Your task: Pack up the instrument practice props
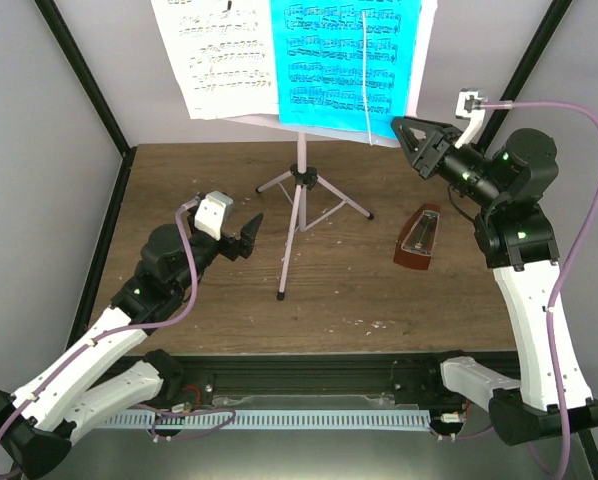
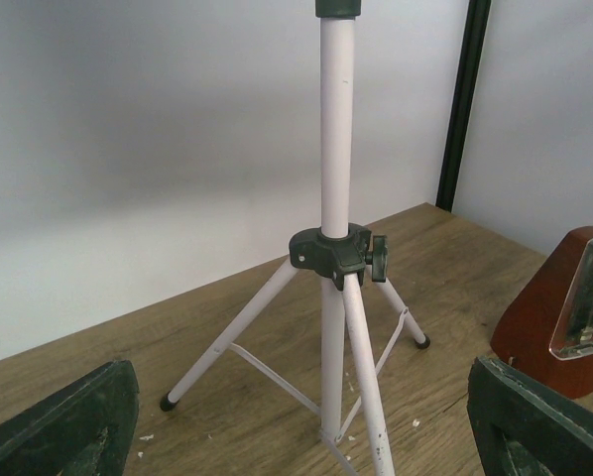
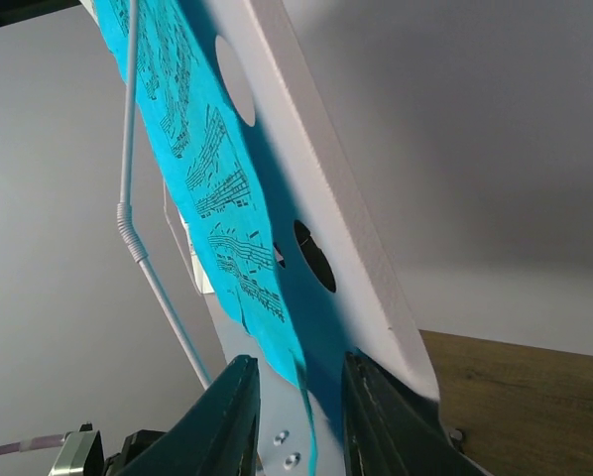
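Cyan sheet music [image 1: 344, 60], high on the pink stand [image 1: 299, 150], hangs its lower corner edge-on between our right gripper's [image 3: 296, 365] narrowly parted, not-yet-pinching fingers, while our left gripper [image 1: 244, 240] sits wide open, low beside the pole [image 2: 334, 129].

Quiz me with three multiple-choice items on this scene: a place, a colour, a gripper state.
1. Where is the metronome? A) on the table, right of the music stand B) on the stand's desk C) in a gripper
2. Colour of the music sheet nearest the right gripper? A) white B) yellow C) cyan
3. How is the left gripper? A) shut on a leg B) open, empty C) holding a sheet
1 A: it stands on the table beside the stand.
2 C: the fingers straddle the cyan one's corner.
3 B: its jaws stand wide apart, gripping nothing.
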